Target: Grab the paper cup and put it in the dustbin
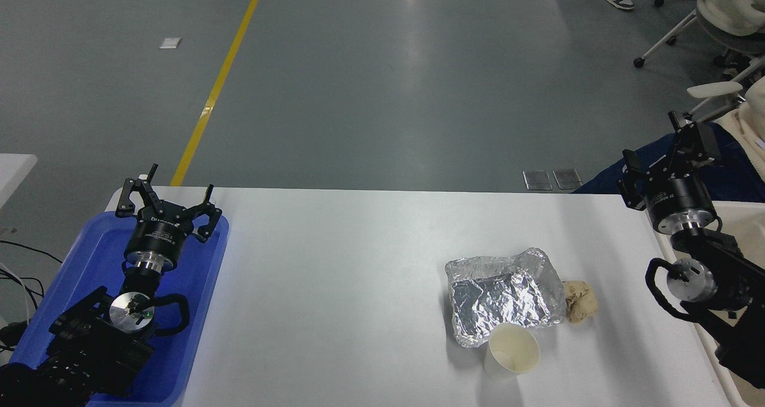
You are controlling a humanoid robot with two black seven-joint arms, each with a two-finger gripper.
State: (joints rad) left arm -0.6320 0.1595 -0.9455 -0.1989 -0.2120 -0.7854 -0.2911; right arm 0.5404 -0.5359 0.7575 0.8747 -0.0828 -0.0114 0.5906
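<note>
At the near right part of the white table (370,263) stands the paper cup (513,350), touching the near edge of the foil tray (505,296). The cup stands upright, seen from above, so its mouth and pale inside wall show; its long axis runs roughly straight up from the table. It is plain cream paper, tapered, with a thin rolled rim: light and, I judge, easy to crush if squeezed hard.

The cup lies to the left of the right tool (663,156) and nearer to the camera, well apart from it. That tool hangs above the table's right edge with its fingers spread wide and nothing between them. The right arm is clearly the nearer one, so the coming move would be a reach leftward and down, ending beside the cup's wall and clear of the foil.

The foil tray is crumpled, shiny silver, with bent soft walls. Just beside its right end sits a small tan doughy lump (580,301), rough and rounded.

At the right edge a cream rim shows beneath the right arm, probably the dustbin (669,245); most of it is cut off or hidden.

The left tool (164,201) is parked over a shallow blue tray (197,311) at the lower left, fingers spread, empty.
</note>
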